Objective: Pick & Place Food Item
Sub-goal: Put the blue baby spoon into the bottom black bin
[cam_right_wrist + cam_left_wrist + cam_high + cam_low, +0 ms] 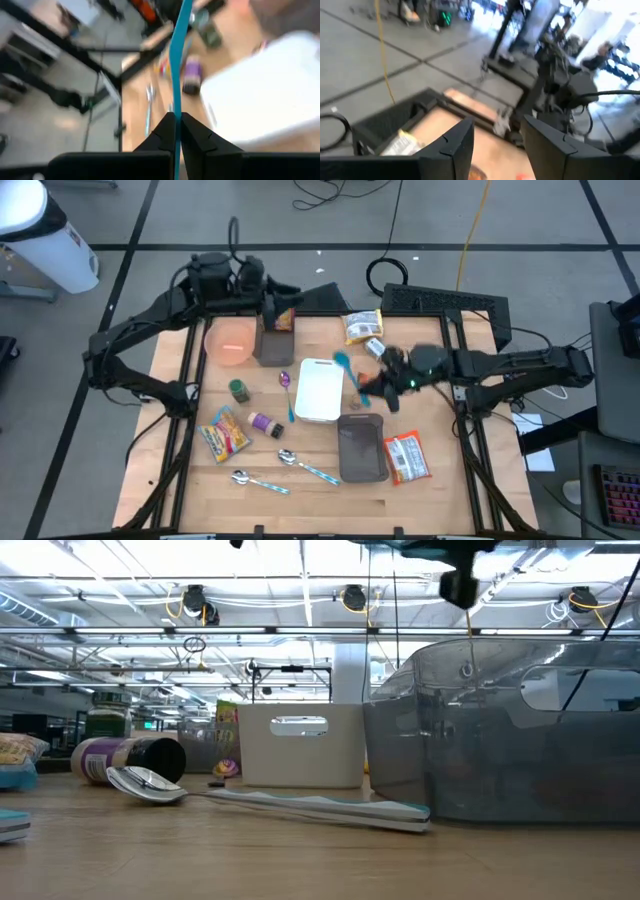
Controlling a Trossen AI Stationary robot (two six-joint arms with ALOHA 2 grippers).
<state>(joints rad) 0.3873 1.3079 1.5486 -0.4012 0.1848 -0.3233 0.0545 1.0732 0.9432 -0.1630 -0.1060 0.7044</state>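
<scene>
While blurred, right pincer (175, 122) clamps teal spoon (178, 55)

So the left claw (497, 145) is seen with its two dark fingers (452, 147) spread apart, and nothing is held between them. Past them, a strip of the wooden tabletop (465, 102) with its dark frame is seen. A crinkly snack packet (402, 145) is lying near the frame. The other dark arm (560, 85) is seen farther off, over grey floor (365, 55) crossed by a yellow cable (382, 55).
</scene>
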